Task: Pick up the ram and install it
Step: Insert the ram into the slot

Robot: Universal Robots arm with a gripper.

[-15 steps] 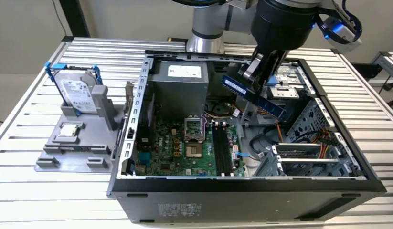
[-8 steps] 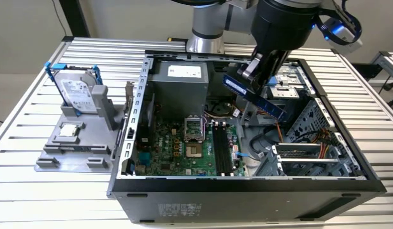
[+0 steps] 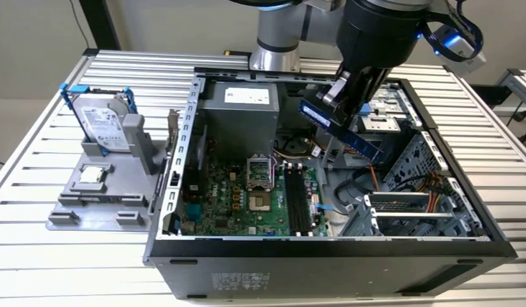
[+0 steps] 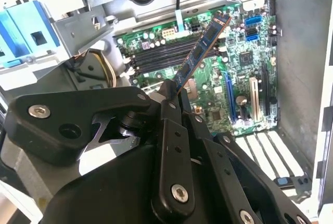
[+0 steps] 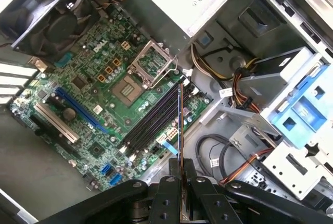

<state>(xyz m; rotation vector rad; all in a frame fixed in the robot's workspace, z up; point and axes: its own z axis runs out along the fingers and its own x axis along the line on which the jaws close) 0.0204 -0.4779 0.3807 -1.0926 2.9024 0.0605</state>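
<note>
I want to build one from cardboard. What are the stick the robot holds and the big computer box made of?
The stick looks like thin, stiff circuit board, blue and slightly shiny, carrying flat black chips, probably plastic. The computer box looks like sheet metal: dull grey folded edges with punched holes, and a dark painted outer wall.

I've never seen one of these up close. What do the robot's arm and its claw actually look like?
The arm is a round silver-grey tube that runs into a bulky, glossy black housing, with a blue part at its side. The gripper is matte black: flat, rounded link bars hinged together and fastened with shiny silver screws.
</note>
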